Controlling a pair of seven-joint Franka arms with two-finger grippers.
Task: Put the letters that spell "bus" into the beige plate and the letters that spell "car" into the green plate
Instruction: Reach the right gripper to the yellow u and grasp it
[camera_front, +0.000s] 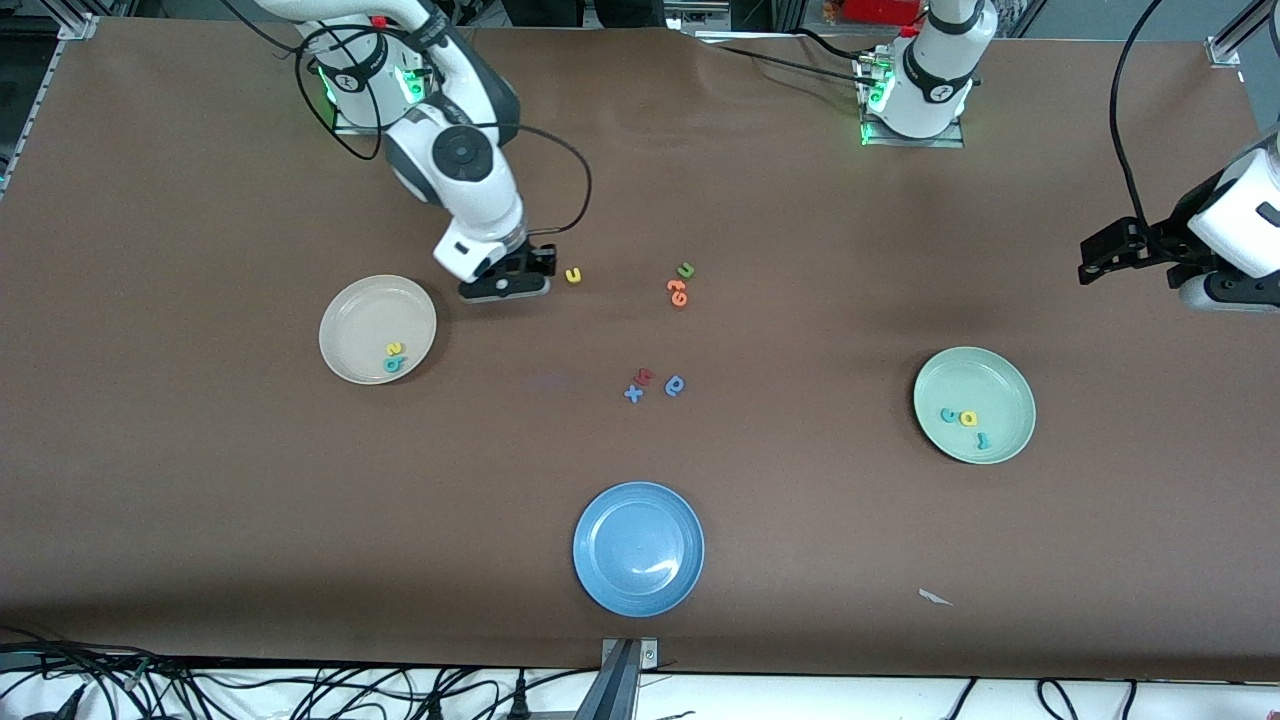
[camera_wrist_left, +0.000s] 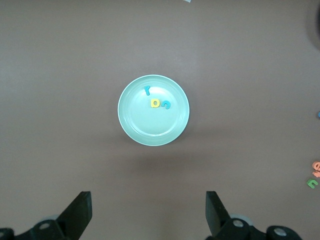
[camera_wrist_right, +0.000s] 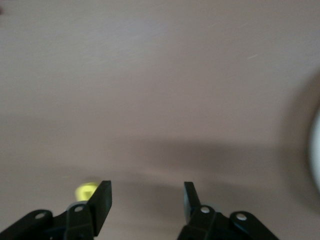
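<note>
The beige plate (camera_front: 365, 320) holds a yellow "s" (camera_front: 395, 350) and a teal "b" (camera_front: 392, 364). A yellow "u" (camera_front: 573, 275) lies on the bare table. My right gripper (camera_front: 505, 288) is low over the table between that plate and the "u". In the right wrist view the right gripper (camera_wrist_right: 147, 187) is open and empty, and the "u" (camera_wrist_right: 86, 191) sits just outside one finger. The green plate (camera_front: 985, 375) holds a teal "c" (camera_front: 947, 414), a yellow "a" (camera_front: 968, 418) and a teal "r" (camera_front: 983, 439). My left gripper (camera_front: 1095, 258) waits open at its end of the table, facing the green plate (camera_wrist_left: 150, 127).
Mid-table lie a green "u" (camera_front: 685, 270), orange letters (camera_front: 678, 292), a red letter (camera_front: 645, 376), a blue "x" (camera_front: 633, 393) and a darker blue "b"-like letter (camera_front: 675, 385). A blue plate (camera_front: 638, 548) sits nearest the front camera. A white scrap (camera_front: 935, 598) lies near the front edge.
</note>
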